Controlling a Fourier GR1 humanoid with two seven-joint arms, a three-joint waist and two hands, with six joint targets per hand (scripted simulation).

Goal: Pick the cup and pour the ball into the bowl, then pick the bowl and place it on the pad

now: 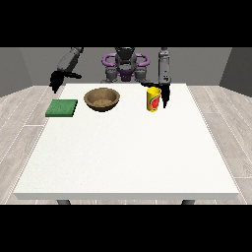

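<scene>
Cup (154, 99), yellow and upright, stands on the table (128, 152) right of the bowl (102, 99). It looks light and stiff, so you should take it around the middle. The hand at the view's right (164, 94) is just beside it; whether its fingers grasp I cannot tell. You have open room toward the bowl; the pad (62, 108) lies near the table's edge.

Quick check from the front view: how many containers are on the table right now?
2. A brown bowl sits left of centre near the far edge, beside the green pad. A yellow cup stands to its right, next to the hand at the view's right.
</scene>
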